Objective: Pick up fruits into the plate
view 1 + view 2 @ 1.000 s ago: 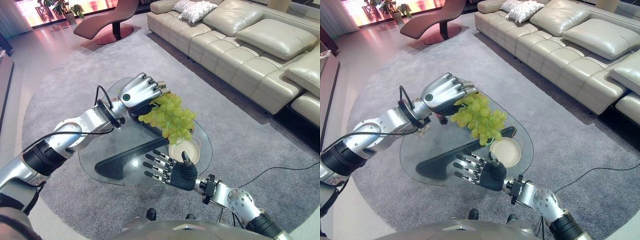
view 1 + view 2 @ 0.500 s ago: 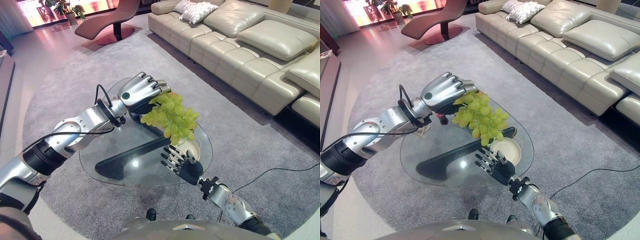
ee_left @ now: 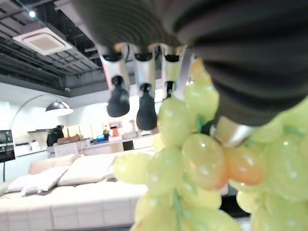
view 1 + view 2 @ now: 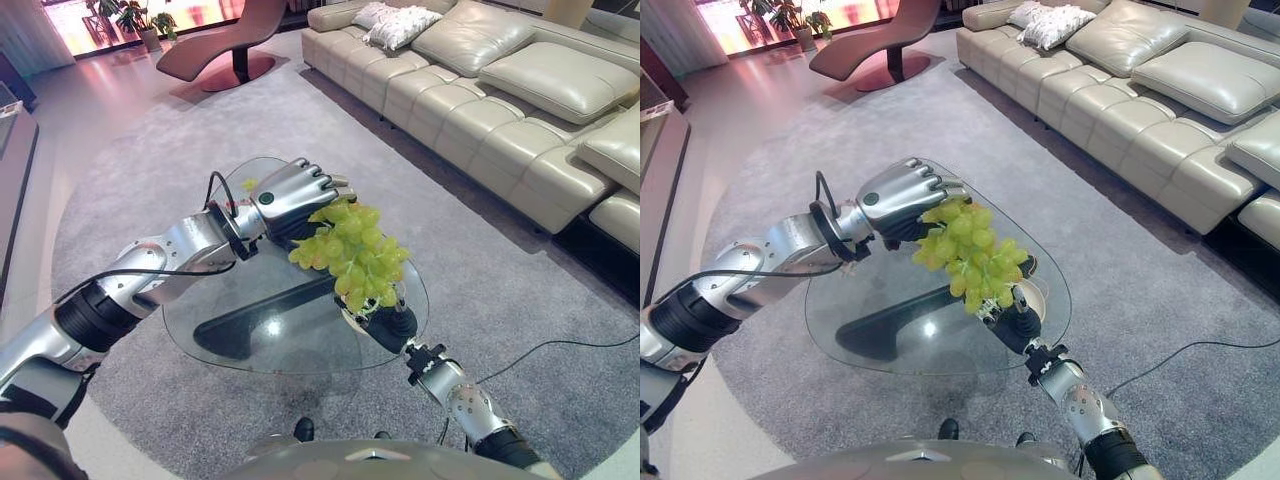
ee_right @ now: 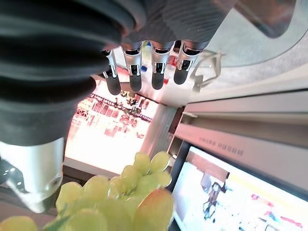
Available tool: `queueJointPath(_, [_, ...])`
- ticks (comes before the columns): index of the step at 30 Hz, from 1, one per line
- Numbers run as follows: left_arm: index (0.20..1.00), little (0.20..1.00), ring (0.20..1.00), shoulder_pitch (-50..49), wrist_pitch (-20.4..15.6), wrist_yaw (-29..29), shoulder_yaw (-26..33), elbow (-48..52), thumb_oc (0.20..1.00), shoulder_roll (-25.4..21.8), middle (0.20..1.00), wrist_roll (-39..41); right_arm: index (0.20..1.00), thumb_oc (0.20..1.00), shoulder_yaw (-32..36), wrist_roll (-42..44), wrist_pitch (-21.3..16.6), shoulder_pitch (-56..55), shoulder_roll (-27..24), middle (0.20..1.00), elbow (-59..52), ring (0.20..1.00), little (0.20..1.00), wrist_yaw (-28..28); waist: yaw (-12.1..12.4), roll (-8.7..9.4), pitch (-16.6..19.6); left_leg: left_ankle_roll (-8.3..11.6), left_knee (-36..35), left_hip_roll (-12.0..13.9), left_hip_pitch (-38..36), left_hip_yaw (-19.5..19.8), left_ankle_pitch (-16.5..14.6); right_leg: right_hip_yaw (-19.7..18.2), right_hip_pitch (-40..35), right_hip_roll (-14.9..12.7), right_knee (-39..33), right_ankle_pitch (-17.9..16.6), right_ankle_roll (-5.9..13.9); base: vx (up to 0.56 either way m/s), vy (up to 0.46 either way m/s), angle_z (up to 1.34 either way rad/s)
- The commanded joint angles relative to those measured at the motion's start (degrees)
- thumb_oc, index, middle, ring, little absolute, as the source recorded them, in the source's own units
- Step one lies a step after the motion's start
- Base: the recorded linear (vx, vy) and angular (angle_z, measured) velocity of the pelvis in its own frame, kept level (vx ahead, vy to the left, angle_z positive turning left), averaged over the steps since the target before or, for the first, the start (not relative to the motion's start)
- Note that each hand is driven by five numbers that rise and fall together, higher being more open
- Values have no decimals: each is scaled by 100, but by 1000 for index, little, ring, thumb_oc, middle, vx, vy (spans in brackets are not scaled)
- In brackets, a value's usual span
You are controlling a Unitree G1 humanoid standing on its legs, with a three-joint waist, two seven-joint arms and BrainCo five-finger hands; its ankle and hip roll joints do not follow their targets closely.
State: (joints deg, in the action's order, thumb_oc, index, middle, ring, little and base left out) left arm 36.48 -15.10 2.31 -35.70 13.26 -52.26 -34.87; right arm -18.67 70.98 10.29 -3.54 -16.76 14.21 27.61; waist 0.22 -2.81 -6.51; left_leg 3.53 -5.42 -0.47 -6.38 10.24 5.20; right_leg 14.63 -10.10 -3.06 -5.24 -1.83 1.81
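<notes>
Grapes (image 4: 355, 255) gripped by left hand (image 4: 292, 192), hiding plate (image 4: 1041, 296), right hand (image 4: 388, 328) beneath

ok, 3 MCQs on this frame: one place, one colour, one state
1. Where are the grapes?
A. on the sofa
B. in the air over the glass table
C. on the rug

2. What colour are the grapes?
A. green
B. dark purple
C. red

3. What is the left hand doing?
A. lying flat on the table
B. hanging open with nothing in it
C. curled round the top of the bunch

Key: 1 B, the bunch hangs over the glass top. 2 A, the left wrist view shows yellow-green fruit. 3 C, its fingers wrap the top of the bunch.
</notes>
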Motion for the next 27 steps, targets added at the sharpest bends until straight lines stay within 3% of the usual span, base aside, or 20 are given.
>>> queueJointPath(1, [200,200,200,246,31,-18,510,-44,200,120,200,399,1000,1000,101,386,-74,281,150,1000,-496,1000,1000,361,197,162,106,-150,132,-191,-466,-734,-1040,-220,-17,-316,100,271,493,0,0,0])
queueJointPath(17, [200,200,200,204,135,-585,269,-362,200,382,200,277,1000,1000,-45,815,314,364,83,1000,-1114,1000,1000,769,152,168,85,-139,115,-177,-459,-845,-1013,-242,10,-305,76,242,510,-9,2,0])
queueJointPath(27, [200,200,200,29,452,-1045,346,-632,200,437,200,348,1000,1000,8,733,226,372,13,1000,-1237,1000,1000,910,122,164,78,-129,98,-155,-465,-903,-996,-254,11,-284,65,236,508,0,0,0])
